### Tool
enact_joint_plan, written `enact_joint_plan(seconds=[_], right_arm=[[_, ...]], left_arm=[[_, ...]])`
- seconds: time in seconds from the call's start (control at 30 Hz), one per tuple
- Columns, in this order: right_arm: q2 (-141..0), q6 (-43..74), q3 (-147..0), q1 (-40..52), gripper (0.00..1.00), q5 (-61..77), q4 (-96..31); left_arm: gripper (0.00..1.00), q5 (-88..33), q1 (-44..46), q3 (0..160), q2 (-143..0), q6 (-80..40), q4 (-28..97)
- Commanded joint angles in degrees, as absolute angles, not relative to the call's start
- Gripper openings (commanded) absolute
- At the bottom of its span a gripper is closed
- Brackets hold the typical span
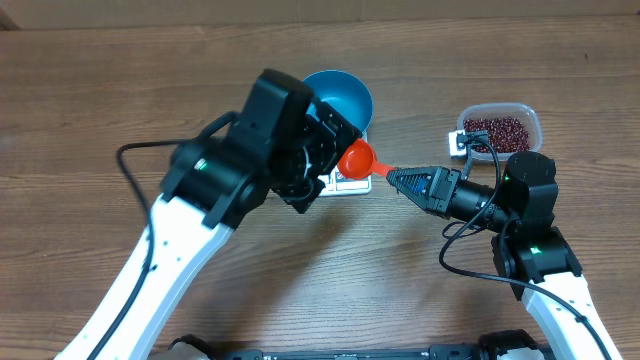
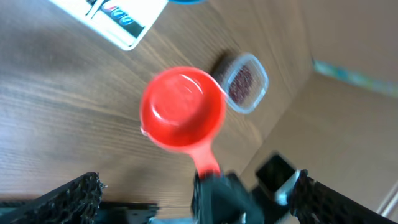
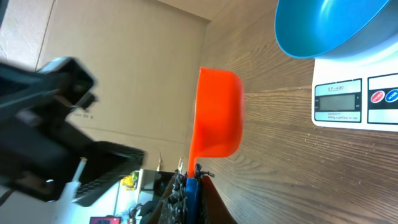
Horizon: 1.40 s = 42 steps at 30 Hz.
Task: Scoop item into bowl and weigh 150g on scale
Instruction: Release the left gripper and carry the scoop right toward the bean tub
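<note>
- The right claw (image 1: pixel 398 177) was clamped on the handle of a red scoop (image 1: pixel 356 158). Its empty cup was held above the bench (image 1: pixel 90 100), near the white scale (image 3: pixel 348 99).
- The left claw (image 1: pixel 322 155) hung over the scoop, jaws wide apart, gripping nothing.
- The blue bowl (image 1: pixel 345 95) sat on the scale.
- The maroon beans (image 1: pixel 495 129) lay in a clear tub (image 1: pixel 533 122), well to the right of the bowl.

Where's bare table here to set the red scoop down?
Widest: bare table left of the left arm. Front centre, between it and the right arm. A narrower gap between scale and clear tub. Crowded by the blue bowl: open left gripper, scoop in right gripper.
</note>
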<state>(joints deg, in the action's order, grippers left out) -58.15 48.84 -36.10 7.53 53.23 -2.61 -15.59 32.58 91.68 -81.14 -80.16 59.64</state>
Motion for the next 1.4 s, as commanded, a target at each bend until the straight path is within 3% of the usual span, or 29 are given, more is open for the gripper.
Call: enact_joint_plan(seconds=[0.0,0.37,0.5,0.73,0.9,0.93,1.17,1.2,1.23,1.27,1.37], right_arm=[[-57.93,46.83,-37.87,7.75,0.04,52.56,-2.26],[-57.36,43.33,-38.46,6.61,0.04,46.87,-10.37],[-55.51,38.92,-41.04,5.34,0.04,43.24,-18.37],[-50.94,29.93,-51.57,5.13,0.04,24.56,-41.25],[-48.31,29.71,-53.8,5.13,0.04,15.35,-47.86],[-48.12,29.71,-53.8,5.1,0.04,14.7,-48.18],[-48.05,29.74,-53.8,5.1,0.04,13.91,-48.53],[-48.07,29.74,-53.8,5.13,0.04,13.89,-48.53],[-48.07,29.71,-53.8,5.13,0.04,13.89,-48.53],[-48.05,29.74,-53.8,5.13,0.04,13.89,-48.53],[-48.07,29.8,-53.8,5.13,0.04,13.63,-48.56]], left_arm=[[1.0,-16.1,32.25,92.75,-78.08,-65.06,59.53],[1.0,-13.43,32.25,92.75,-76.71,-43.44,65.52],[1.0,-8.93,32.25,92.75,-76.77,-40.91,69.06],[1.0,-2.83,32.27,92.71,-77.19,-40.49,72.64],[0.99,-2.07,32.36,92.47,-79.37,-38.5,72.6],[0.96,-1.91,32.42,92.23,-80.12,-38.52,72.58],[0.5,-0.84,34.11,91.13,-87.22,-36.69,71.68],[0.38,-0.89,34.24,91.13,-88.31,-36.14,71.18],[0.16,-0.89,34.41,91.13,-89.47,-35.68,70.52],[0.04,-0.89,34.54,91.13,-90.65,-35.11,69.8],[0.04,-0.86,35.03,91.13,-93.49,-32.16,67.24]])
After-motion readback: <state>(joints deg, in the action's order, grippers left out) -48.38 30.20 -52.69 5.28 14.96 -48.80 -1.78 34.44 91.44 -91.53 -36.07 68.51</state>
